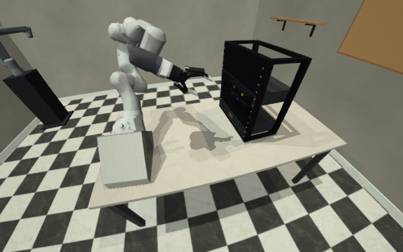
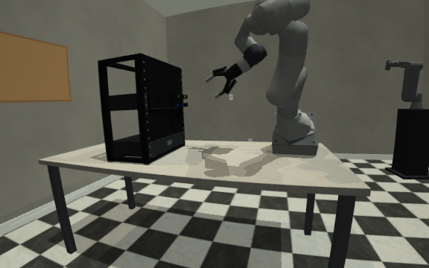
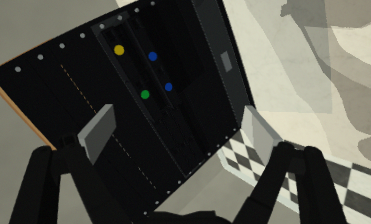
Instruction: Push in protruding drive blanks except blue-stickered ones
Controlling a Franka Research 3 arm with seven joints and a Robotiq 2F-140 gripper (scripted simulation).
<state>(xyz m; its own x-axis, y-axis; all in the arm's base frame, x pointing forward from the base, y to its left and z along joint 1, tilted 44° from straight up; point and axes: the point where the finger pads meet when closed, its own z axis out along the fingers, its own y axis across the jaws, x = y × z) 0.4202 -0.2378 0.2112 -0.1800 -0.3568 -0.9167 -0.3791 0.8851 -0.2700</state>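
The black rack (image 1: 243, 59) (image 2: 142, 112) (image 3: 61, 100) stands on the right part of the table (image 1: 222, 161) (image 2: 274, 171). Its front faces my arm. Drive blanks on the front carry coloured stickers: green (image 1: 234, 86) (image 2: 179, 96) (image 3: 145, 94), yellow (image 1: 242, 94) (image 2: 185, 97) (image 3: 119, 50) and two blue (image 1: 231, 93) (image 1: 237, 99) (image 3: 152, 56) (image 3: 168, 86). In the exterior view, short ends stick out of the front at sticker height. My gripper (image 1: 199, 83) (image 2: 213, 88) (image 3: 179, 116) is open and empty. It hangs in the air in front of the rack, apart from it, pointing at the front.
My arm's grey base block (image 1: 124, 159) (image 2: 294, 147) sits on the table's other end. A second arm on a black stand (image 1: 35, 96) (image 2: 413, 141) is on the floor beyond. A wall shelf (image 1: 297, 22) and a brown board (image 1: 387, 35) (image 2: 17, 67) hang behind the rack.
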